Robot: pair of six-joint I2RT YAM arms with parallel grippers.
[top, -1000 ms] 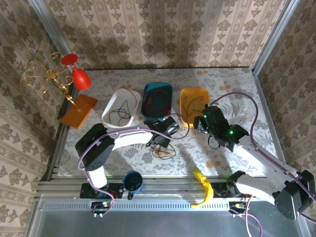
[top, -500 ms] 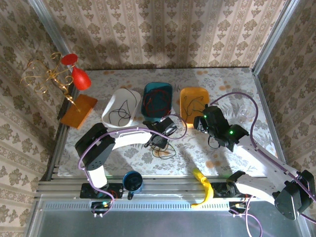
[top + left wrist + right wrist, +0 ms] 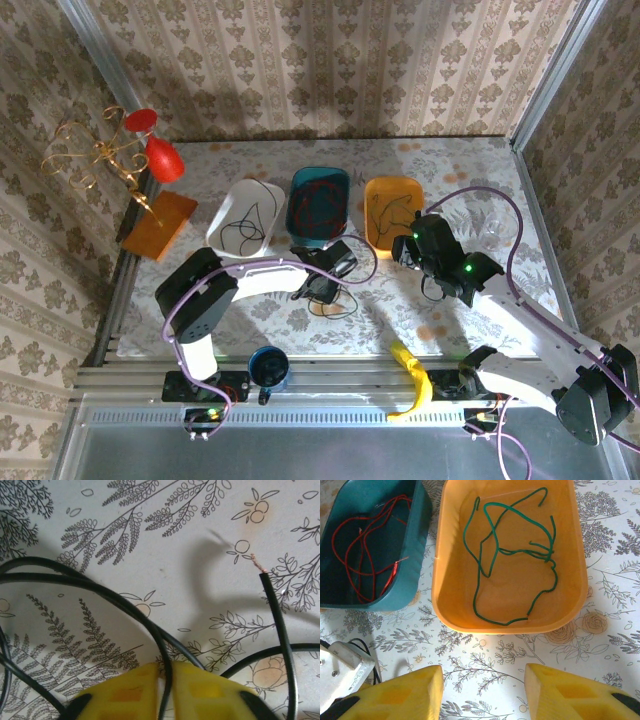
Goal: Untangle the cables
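A black cable (image 3: 100,587) loops over the flowered tablecloth, its cut end (image 3: 270,587) showing bare copper. My left gripper (image 3: 166,669) is shut on one strand of it, low over the table in front of the teal tub (image 3: 319,203). In the top view that gripper (image 3: 322,290) sits just above the black loop (image 3: 335,308). Red cable (image 3: 362,550) lies in the teal tub and green cable (image 3: 515,555) in the orange tub (image 3: 570,605). Another black cable (image 3: 245,228) lies in the white tub. My right gripper (image 3: 484,680) hovers open just before the orange tub, holding nothing.
A gold stand with red ornaments (image 3: 140,150) and an orange block (image 3: 160,225) stand at the left edge. A blue cup (image 3: 268,368) and a yellow object (image 3: 412,375) sit on the near rail. The left wrist housing (image 3: 342,667) is close beside my right fingers.
My left gripper has closed its fingers onto the black cable strand. The right arm and the tubs have stayed put.
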